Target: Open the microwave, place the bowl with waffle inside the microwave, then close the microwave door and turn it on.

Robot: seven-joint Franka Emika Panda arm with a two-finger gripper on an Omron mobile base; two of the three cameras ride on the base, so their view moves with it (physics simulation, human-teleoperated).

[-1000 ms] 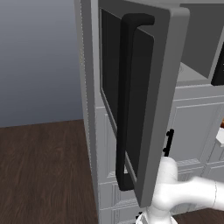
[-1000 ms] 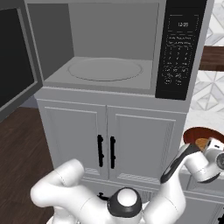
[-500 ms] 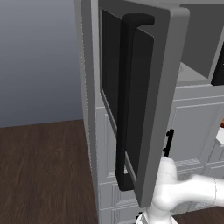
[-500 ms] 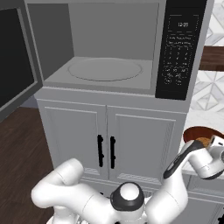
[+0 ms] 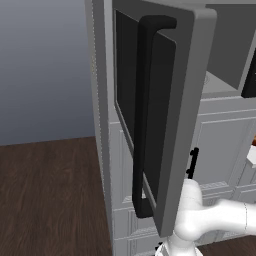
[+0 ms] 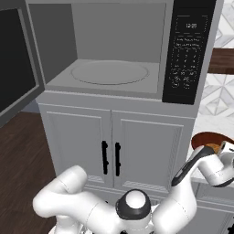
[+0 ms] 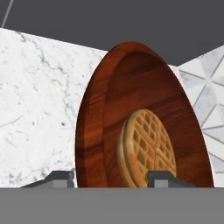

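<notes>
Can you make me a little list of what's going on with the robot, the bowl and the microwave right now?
microwave: open, nothing on its round plate
microwave door: swung wide open
bowl: reddish-brown, on the white marble counter
waffle: lying inside the bowl
gripper: at the bowl, one fingertip outside its rim, one inside
bowl in microwave: not yet
</notes>
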